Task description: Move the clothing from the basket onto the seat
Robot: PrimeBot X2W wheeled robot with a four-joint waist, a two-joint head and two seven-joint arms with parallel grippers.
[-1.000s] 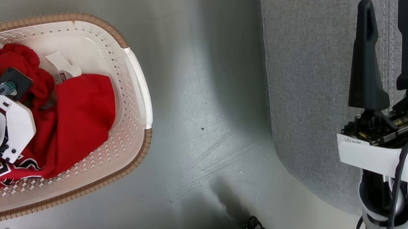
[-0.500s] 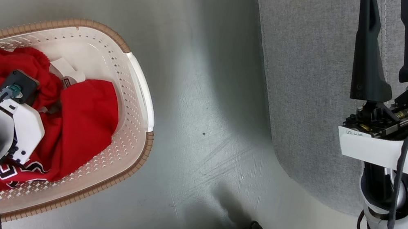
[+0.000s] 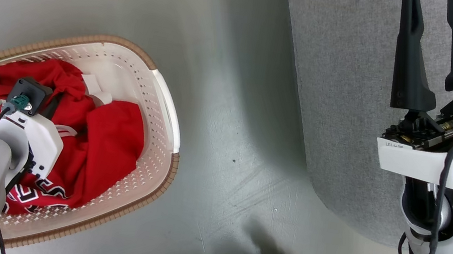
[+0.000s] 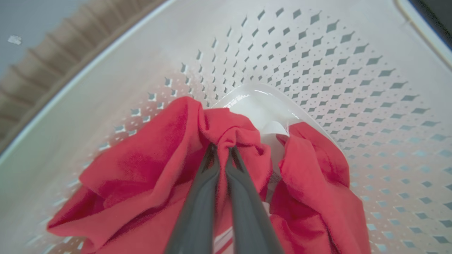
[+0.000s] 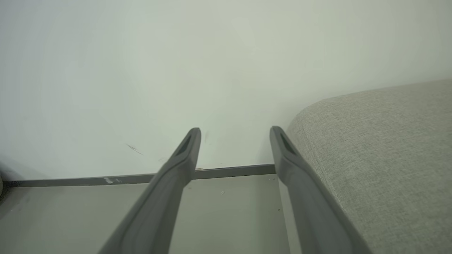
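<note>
Grey floor (image 3: 231,100) holds our basket (image 3: 166,103), with the red clothing (image 4: 148,169) inside. Our left gripper (image 4: 222,150) pinches a fold of it tight so we can lift it. Our right gripper (image 5: 236,131) hangs wide open by the seat (image 3: 355,75), holding nothing.

The basket (image 3: 168,103) stands on the floor (image 3: 231,100) at the left and the seat (image 3: 346,73) at the right, well apart. The clothing (image 3: 113,140) lies in the basket. The left tool (image 4: 221,148) is inside the basket, on the clothing. The right tool (image 5: 235,130) is at the seat's edge.
</note>
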